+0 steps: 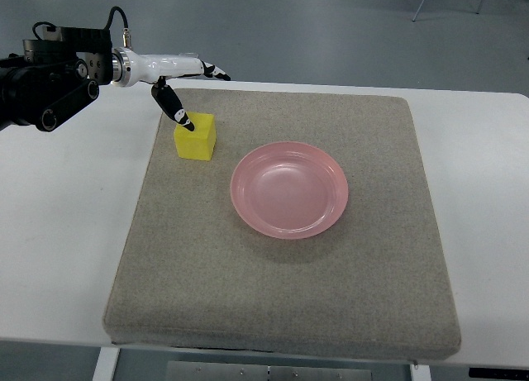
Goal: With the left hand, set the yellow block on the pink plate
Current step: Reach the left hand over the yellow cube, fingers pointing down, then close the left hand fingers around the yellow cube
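White flat counter (58, 232) filling the frame edge to edge, largest of all. Centred on it, a thick square mat of grey-beige felt-like fabric (281, 298). Near the mat's middle, a shallow round pink plastic plate (289, 189), nothing in it. Entering from the upper left of the frame, a black-and-white left arm ending in the left hand (178, 79), held over the mat's upper-left corner; no right arm anywhere in view. Just left of the plate, apart from its rim, a small yellow foam-looking cube, the yellow block (196, 138), flat on the mat. Smallest: the hand's fingers (175, 110), spread and released, gripping nothing; one dark-tipped finger angled down onto the block's upper-left top edge, the others stretched out toward the right above the mat's far edge. Judged as the reach-and-grasp step, block not yet secured. To do it well: lower and centre the hand over the cube, close on two opposite faces rather than a corner, lift straight up clear of the mat, carry right and slightly down-frame, release only above the plate's flat middle.
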`<state>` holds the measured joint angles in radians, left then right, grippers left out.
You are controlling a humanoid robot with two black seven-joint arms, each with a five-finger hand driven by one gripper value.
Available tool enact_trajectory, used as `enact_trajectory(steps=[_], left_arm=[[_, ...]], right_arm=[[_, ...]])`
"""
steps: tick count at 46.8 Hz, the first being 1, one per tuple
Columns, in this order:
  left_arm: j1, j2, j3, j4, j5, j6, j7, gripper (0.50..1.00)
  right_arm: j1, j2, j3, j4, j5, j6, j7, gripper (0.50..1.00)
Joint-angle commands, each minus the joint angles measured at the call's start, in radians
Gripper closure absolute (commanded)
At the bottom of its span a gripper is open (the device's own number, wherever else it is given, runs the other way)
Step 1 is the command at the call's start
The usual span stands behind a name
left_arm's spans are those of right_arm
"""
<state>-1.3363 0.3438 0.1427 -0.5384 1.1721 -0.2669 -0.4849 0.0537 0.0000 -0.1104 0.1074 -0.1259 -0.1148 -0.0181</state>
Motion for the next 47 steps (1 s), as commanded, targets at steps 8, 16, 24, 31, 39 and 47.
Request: enact_trajectory(steps=[8,16,24,31,39,47], left_arm=[[-0.014,0.004,0.000,-0.029,0.004,-0.049,-0.003,0.510],[-0.017,0.017,0.000,-0.028,0.004,-0.058,-0.003,0.510],[-0.015,0.038,0.000,-0.029,0.004,-0.098,-0.003,0.510],[-0.007,0.049,0.002,-0.029,0.004,-0.101,-0.003,0.510],[0.008,0.046,0.002,-0.028,0.003,-0.101,-0.003,0.510],[0.026,0.041,0.002,-0.020,0.001,-0.097,-0.003,0.514]], right_arm=[[0.000,0.000,0.000,0.000,0.000,0.001,0.000,0.576],[0.000,0.000,0.000,0.000,0.000,0.000,0.000,0.576],[0.000,0.000,0.000,0.000,0.000,0.000,0.000,0.576],[0.000,0.000,0.000,0.000,0.000,0.000,0.000,0.576],[0.000,0.000,0.000,0.000,0.000,0.000,0.000,0.576],[0.000,0.000,0.000,0.000,0.000,0.000,0.000,0.576]])
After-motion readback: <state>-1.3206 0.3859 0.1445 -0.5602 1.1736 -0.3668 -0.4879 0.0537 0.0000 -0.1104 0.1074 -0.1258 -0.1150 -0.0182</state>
